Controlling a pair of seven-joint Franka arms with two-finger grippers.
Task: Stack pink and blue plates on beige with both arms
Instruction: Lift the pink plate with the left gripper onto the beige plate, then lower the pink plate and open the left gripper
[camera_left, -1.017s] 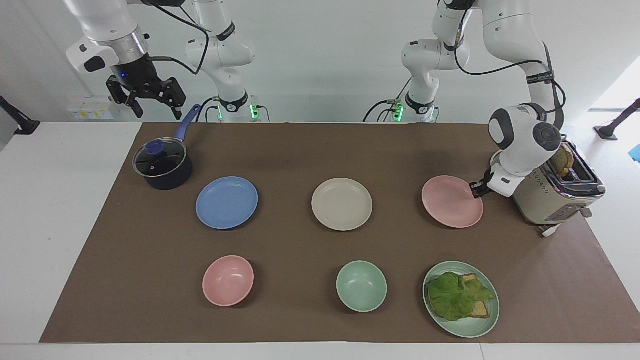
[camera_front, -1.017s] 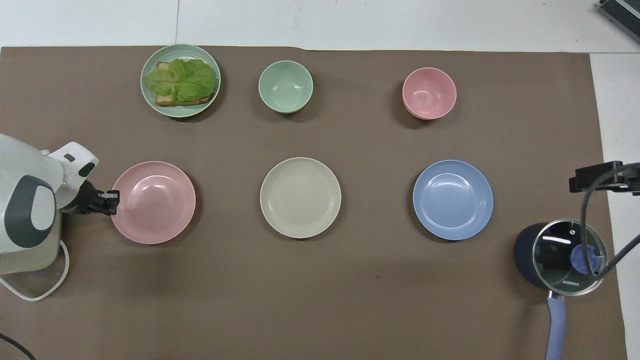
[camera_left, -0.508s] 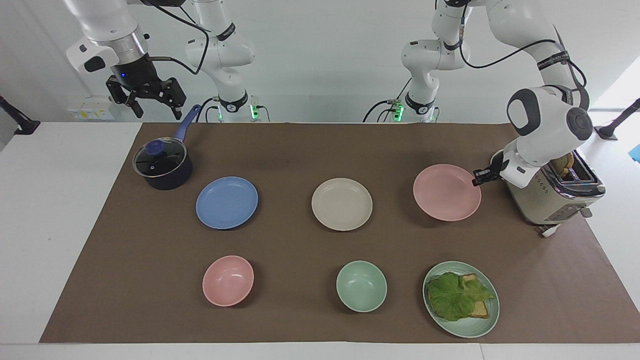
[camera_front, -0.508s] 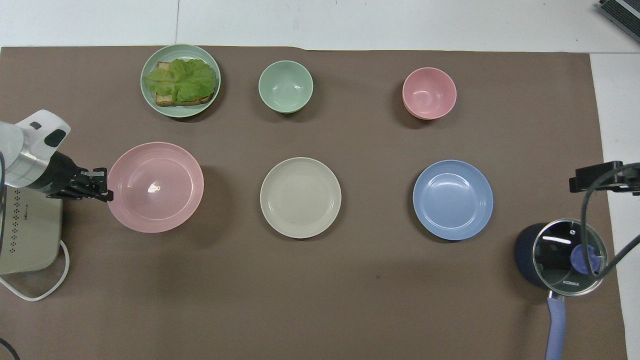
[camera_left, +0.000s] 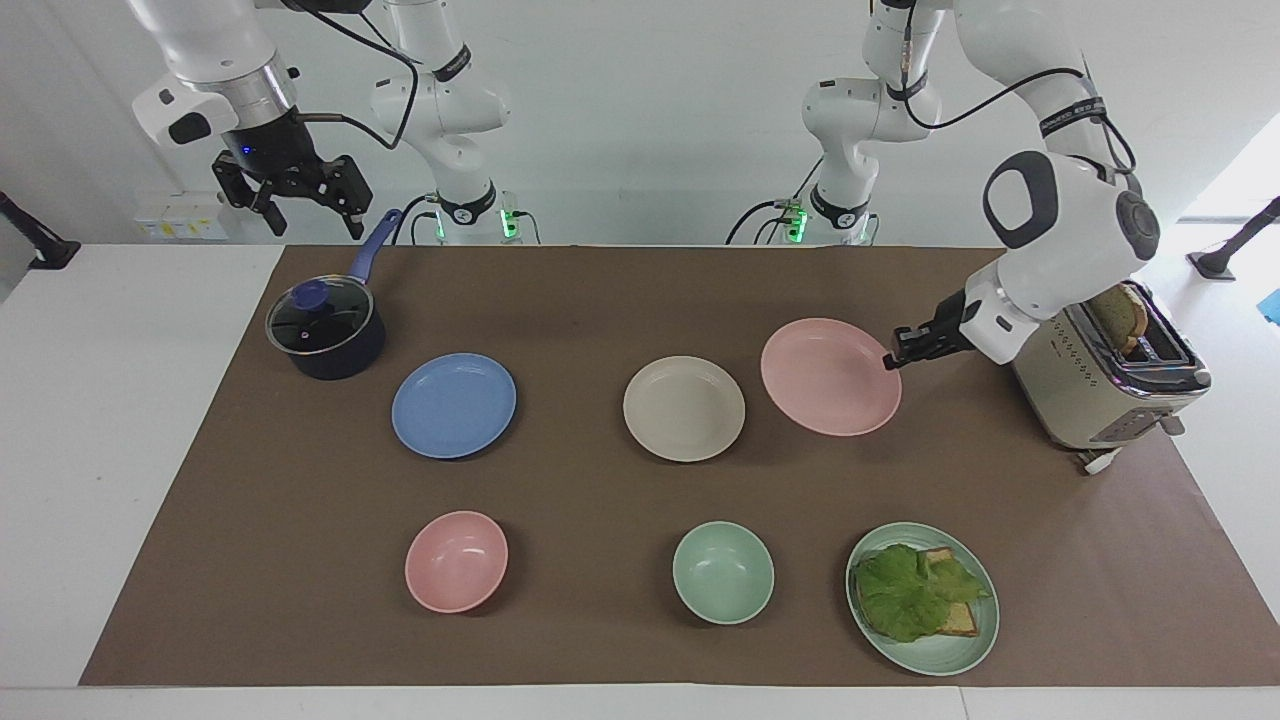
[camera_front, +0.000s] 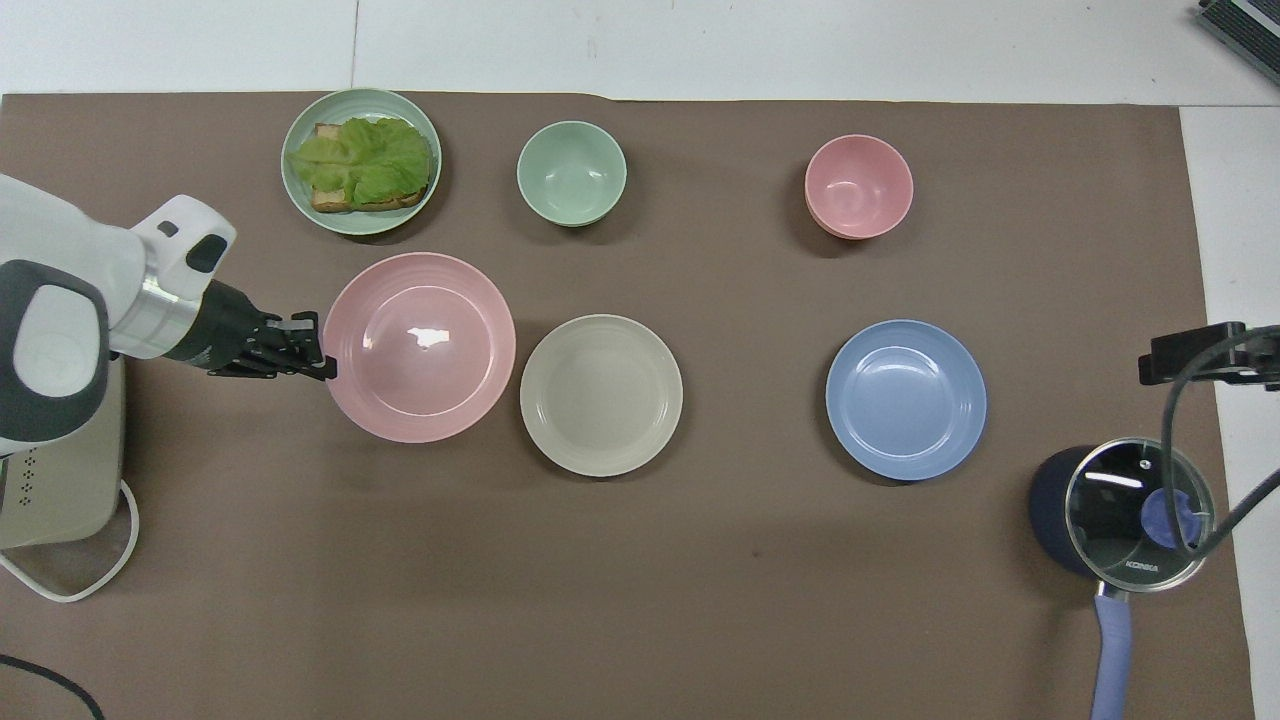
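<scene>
Pink plate (camera_left: 830, 377) lifted, carried toward beige plate (camera_left: 684, 408); left hand (camera_left: 893, 359) clamped on rim.

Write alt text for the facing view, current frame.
The left end effector holds the pink plate by its rim, raised beside the beige plate. The blue plate lies flat; the right end effector waits open above the lidded pot.

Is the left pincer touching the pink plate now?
Touching. In the facing view the left pincer is shut on the rim of the raised pink plate.
</scene>
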